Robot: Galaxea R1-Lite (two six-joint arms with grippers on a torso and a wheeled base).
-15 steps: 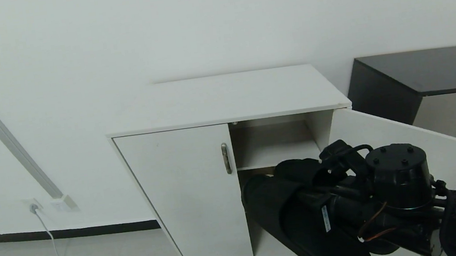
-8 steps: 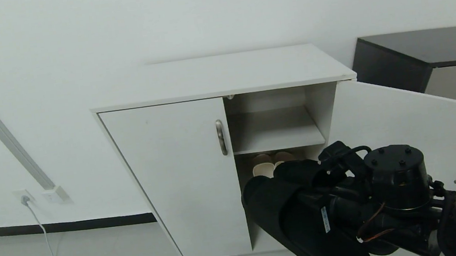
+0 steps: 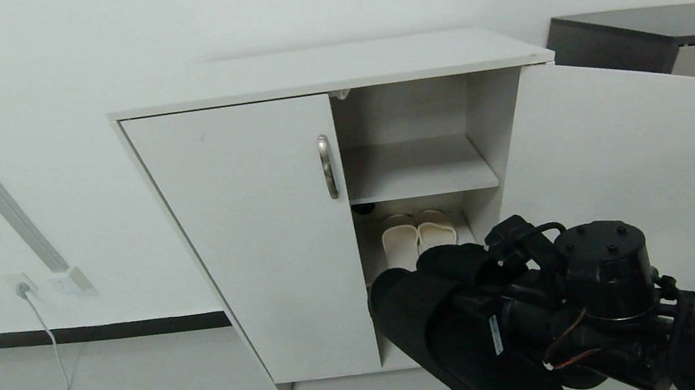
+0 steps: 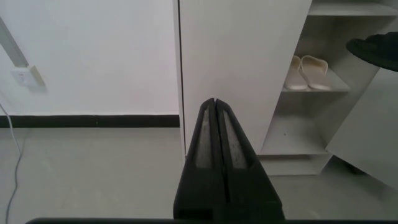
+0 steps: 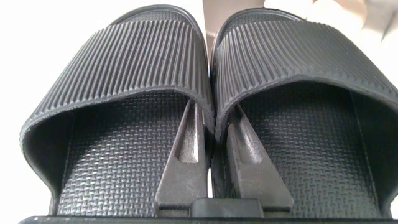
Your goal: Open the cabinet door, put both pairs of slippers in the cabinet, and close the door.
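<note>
Black slippers (image 3: 442,316), pinched at their inner edges by the right gripper (image 5: 214,115), hang before the open cabinet (image 3: 319,69) whose middle shelf holds the white pair (image 3: 419,236); shelving them likely comes next, while the left gripper (image 4: 214,103) sits closed and empty.

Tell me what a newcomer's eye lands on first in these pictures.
The black slippers loom largest, pinched together by the right gripper in front of the cabinet. Its right door stands open, showing the white slippers side by side on the lower shelf, while the left door is shut.
</note>
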